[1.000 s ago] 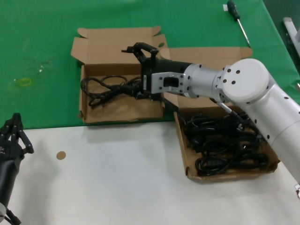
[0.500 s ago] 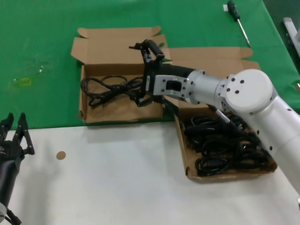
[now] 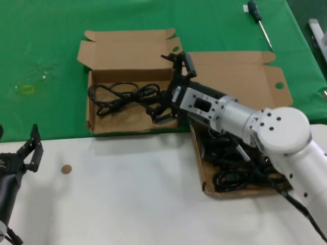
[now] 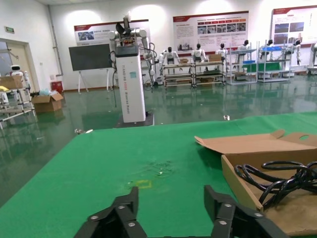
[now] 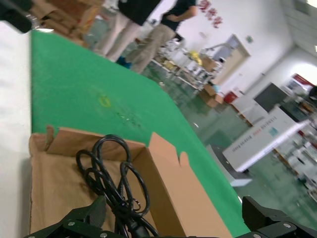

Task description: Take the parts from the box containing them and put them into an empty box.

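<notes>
Head view: my right gripper (image 3: 171, 87) hangs at the right end of the small box (image 3: 127, 120), its fingers spread wide, one raised over the back wall and one low near the front corner. It grips nothing. One black cord (image 3: 120, 97) lies loosely coiled on the floor of that box, reaching away from the gripper toward the far end, its near end just beside the lower finger. The large box (image 3: 232, 76) sits beneath the right arm, and the pile of cords (image 3: 240, 168) in it shows under the forearm, well back from the gripper. My left gripper (image 3: 28, 153) rests low at the left edge over the white tabletop (image 3: 127, 194), fingers apart, holding nothing. A screwdriver (image 3: 259, 19) lies on the green cloth (image 3: 46, 51) far beyond both boxes.

Left wrist view: the left gripper (image 4: 171, 208) shows two fingers standing apart. Ahead of it and to one side stands the small box (image 4: 242, 178) with the cord (image 4: 277, 176) inside.

Right wrist view: the right gripper (image 5: 173, 218) is spread, its fingers at the picture's lower corners. Between and just ahead of them the cord (image 5: 111, 176) lies coiled in the small box (image 5: 49, 198).
</notes>
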